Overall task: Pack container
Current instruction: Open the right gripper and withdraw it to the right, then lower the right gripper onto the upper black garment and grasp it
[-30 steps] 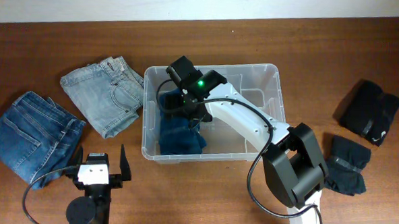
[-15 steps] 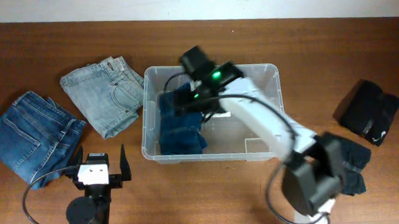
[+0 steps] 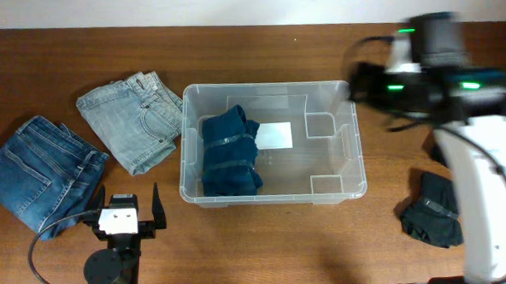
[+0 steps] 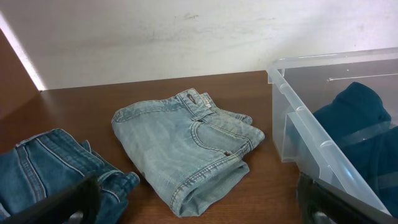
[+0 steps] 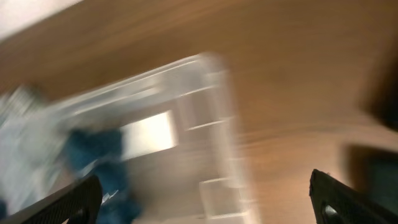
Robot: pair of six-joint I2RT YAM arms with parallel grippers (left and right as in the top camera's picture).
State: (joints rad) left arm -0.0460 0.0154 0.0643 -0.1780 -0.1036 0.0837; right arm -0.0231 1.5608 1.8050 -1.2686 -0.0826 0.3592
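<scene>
Right pincer (image 5: 202, 194) stands wide, empty; left pincer (image 3: 127, 205) likewise. A dark-teal garment hugs the container's (image 3: 356, 155) left wall, probably leaving room for more.

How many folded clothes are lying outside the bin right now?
4: light-wash jeans just left of the container, dark-blue jeans at the far left, two black garments at right. The right arm partly hides one of them.
</scene>
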